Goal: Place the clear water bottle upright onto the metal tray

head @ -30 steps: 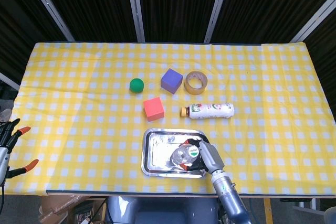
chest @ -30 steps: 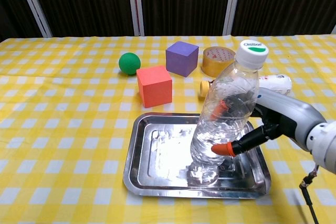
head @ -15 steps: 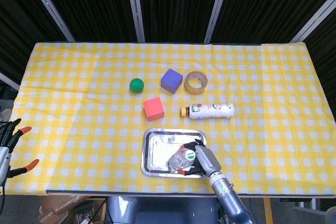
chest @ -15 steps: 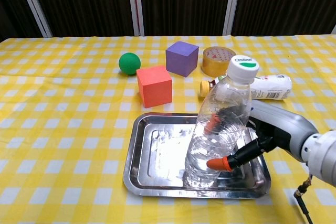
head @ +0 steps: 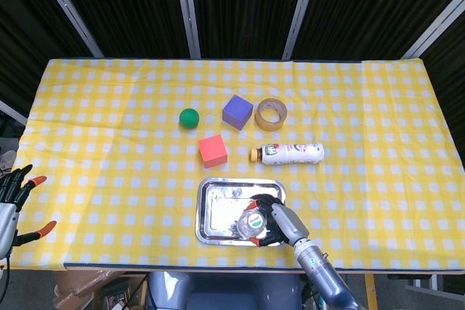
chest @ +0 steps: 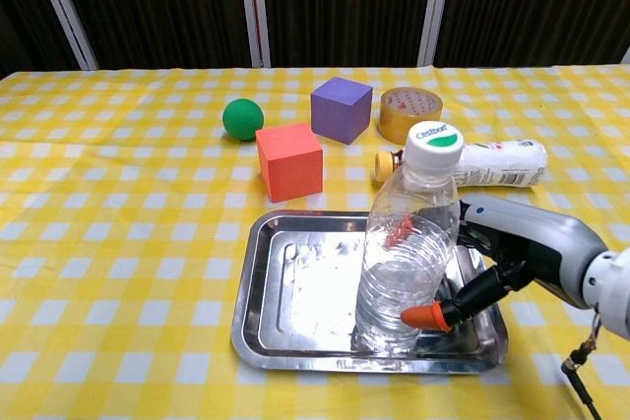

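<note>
Chest view first, left to right with the metal tray (chest: 295, 331) as landmark. Far left of the tray and off the table's near corner in the head view: left hand (head: 16, 208), empty, fingers spread, idle. Behind the tray: green ball (chest: 242, 118), red cube (chest: 289, 160), purple cube (chest: 342, 109), tape roll (chest: 409, 114); behind its right end, white bottle (chest: 472, 163) lying on its side.

On the tray's right half: clear water bottle (chest: 407, 243), base down on the metal, cap tipped only slightly right of vertical. Lower than a second ago, when lifted clear and leaning harder; now seated and nearly plumb. Means the placing is all but done; only letting go and backing off remain.

At the tray's right end: right hand (chest: 497, 263), wrapped round the bottle's lower body, one orange fingertip (chest: 425, 317) in front near the base, another seen through the plastic behind. Gripping yet, not released.

Room for moving: bottle base close to the tray's near rim and right wall, so little margin for a nudge that way. Best exit probably right and toward the table's near edge, away from the tray. Fingers to open gently, since a light empty bottle may topple if dragged.
</note>
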### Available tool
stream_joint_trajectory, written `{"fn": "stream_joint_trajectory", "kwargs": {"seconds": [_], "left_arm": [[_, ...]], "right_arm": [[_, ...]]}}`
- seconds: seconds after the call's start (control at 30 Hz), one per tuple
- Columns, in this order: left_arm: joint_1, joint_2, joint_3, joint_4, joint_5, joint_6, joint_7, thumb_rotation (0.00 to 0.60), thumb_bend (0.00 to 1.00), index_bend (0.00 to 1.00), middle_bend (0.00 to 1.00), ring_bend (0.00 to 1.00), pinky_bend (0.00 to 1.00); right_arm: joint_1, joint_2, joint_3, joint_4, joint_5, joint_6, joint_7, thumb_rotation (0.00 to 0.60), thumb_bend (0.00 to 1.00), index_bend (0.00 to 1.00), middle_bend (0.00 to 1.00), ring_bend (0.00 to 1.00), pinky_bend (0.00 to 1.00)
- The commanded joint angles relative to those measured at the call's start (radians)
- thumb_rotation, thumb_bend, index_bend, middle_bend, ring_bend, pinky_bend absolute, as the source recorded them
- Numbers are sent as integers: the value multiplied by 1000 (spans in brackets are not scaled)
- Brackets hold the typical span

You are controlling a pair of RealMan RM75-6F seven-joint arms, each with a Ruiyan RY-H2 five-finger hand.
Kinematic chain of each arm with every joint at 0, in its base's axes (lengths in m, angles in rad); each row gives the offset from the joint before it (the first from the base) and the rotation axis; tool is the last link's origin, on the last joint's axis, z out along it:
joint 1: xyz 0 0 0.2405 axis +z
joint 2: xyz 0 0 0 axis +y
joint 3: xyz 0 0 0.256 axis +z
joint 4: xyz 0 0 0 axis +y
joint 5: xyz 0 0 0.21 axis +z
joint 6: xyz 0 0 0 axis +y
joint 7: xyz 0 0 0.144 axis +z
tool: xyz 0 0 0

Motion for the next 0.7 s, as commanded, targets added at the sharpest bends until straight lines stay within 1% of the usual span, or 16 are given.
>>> {"fn": "stream_joint_trajectory", "kwargs": {"seconds": [0.03,0.13,0.27,0.43,0.63,0.7], "left_arm": [[0,0,1,-1,0,0,3,600,152,189,22,0,0],[0,0,1,-2,-1,0,3,600,151,189,22,0,0],[0,0,2,-1,-1,-2,5,600,151,189,22,0,0],[0,-1,2,-4,-1,0,8,600,151,189,22,0,0],[2,-1,3,-7,2,4,14,600,151,189,22,0,0],[2,-1,2,-7,0,4,14,600,151,189,22,0,0]], "right_arm": [[-9,7,-2,0,-22,13,9,600,257,304,134,22,0],[-7,30,-10,-5,-23,6,-5,600,257,274,111,3,0],[-9,117,-31,-29,-23,-13,-21,600,256,260,98,0,0],[-17,235,-72,-60,-41,-54,-15,600,255,260,96,0,0],[-43,385,-110,-91,-116,-80,40,600,254,260,96,0,0],[-63,434,-116,-96,-157,-49,49,600,255,258,95,0,0]]}}
